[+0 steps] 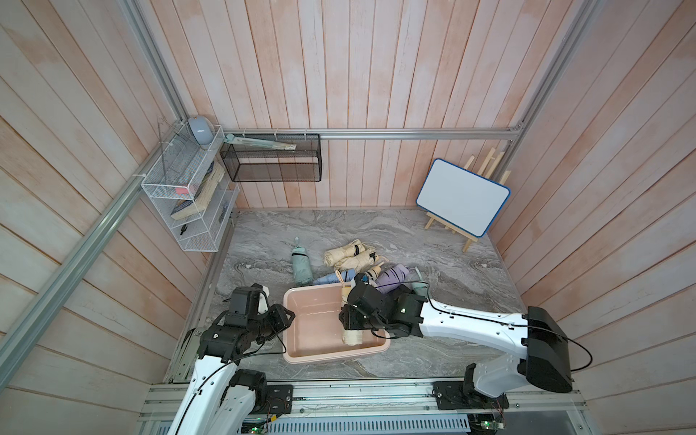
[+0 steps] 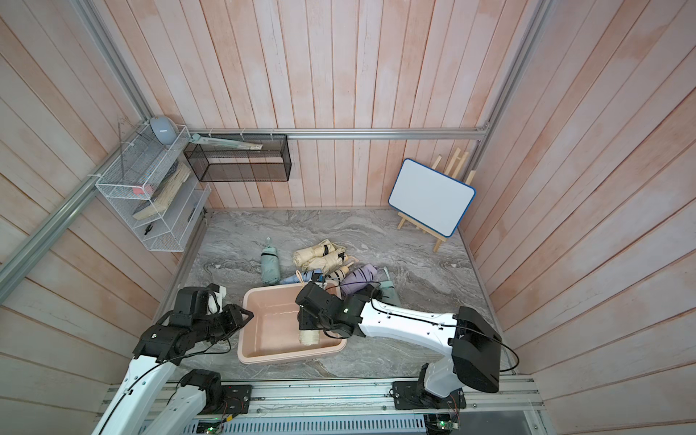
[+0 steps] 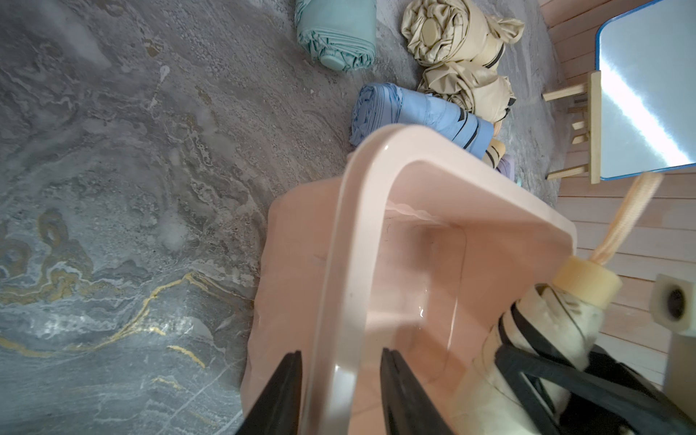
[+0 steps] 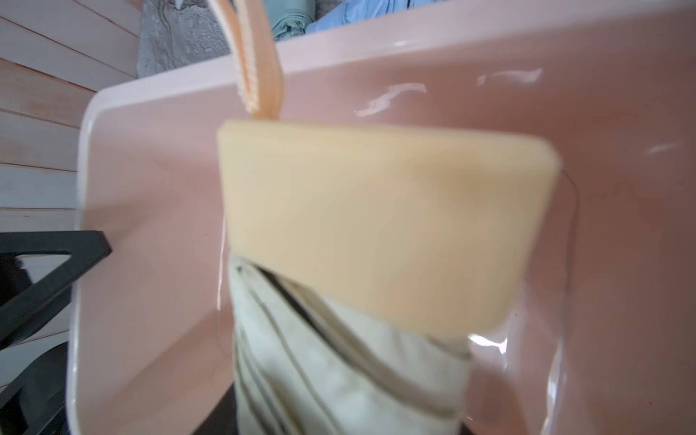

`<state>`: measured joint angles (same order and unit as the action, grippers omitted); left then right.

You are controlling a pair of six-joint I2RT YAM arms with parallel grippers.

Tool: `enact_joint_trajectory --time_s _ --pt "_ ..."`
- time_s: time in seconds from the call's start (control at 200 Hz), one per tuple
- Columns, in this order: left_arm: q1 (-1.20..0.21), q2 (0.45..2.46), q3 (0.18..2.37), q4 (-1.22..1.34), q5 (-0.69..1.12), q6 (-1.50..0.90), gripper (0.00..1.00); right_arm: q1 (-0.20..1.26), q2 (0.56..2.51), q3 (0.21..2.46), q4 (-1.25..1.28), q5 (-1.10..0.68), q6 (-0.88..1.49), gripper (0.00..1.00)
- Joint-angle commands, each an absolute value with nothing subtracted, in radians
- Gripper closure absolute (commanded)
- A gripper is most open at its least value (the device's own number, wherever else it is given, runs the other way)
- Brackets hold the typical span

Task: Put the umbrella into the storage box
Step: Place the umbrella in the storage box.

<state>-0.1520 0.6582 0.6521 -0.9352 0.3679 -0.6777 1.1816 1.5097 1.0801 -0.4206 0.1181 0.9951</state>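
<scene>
The storage box [image 1: 301, 357] [image 2: 256, 357] is a pale pink tub near the table's front edge. A cream folded umbrella [image 1: 352, 337] [image 2: 309, 337] [image 4: 357, 226] with dark stripes is held over the box's right half, its tan handle pointing up. My right gripper [image 1: 348, 316] [image 2: 307, 320] is shut on the umbrella's middle; in the left wrist view its black fingers [image 3: 527, 361] cross the fabric. My left gripper [image 1: 290, 314] [image 3: 341, 354] straddles the box's left rim [image 3: 346, 263], one finger outside and one inside, with a gap showing on the inner side.
Just behind the box lie several folded umbrellas: mint [image 1: 301, 265], cream [image 1: 350, 256], blue [image 1: 333, 278] and purple [image 1: 391, 278]. A whiteboard on an easel [image 1: 462, 197] stands at the back right. A black mesh basket [image 1: 271, 158] and a white wire rack [image 1: 184, 196] hang on the walls.
</scene>
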Motion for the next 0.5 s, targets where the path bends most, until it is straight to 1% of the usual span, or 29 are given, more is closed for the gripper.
enact_joint_trajectory --time_s 0.0,0.195,0.495 --pt "-0.159 0.647 0.643 -0.908 0.393 -0.686 0.64 1.189 1.543 1.083 -0.421 0.179 1.01 0.91" --pt "-0.163 0.651 0.636 -0.891 0.394 -0.689 0.66 1.19 1.593 1.063 -0.423 0.203 1.034 0.9" --pt "-0.166 0.667 0.62 -0.861 0.402 -0.687 0.67 1.194 1.667 1.054 -0.426 0.24 1.039 0.83"
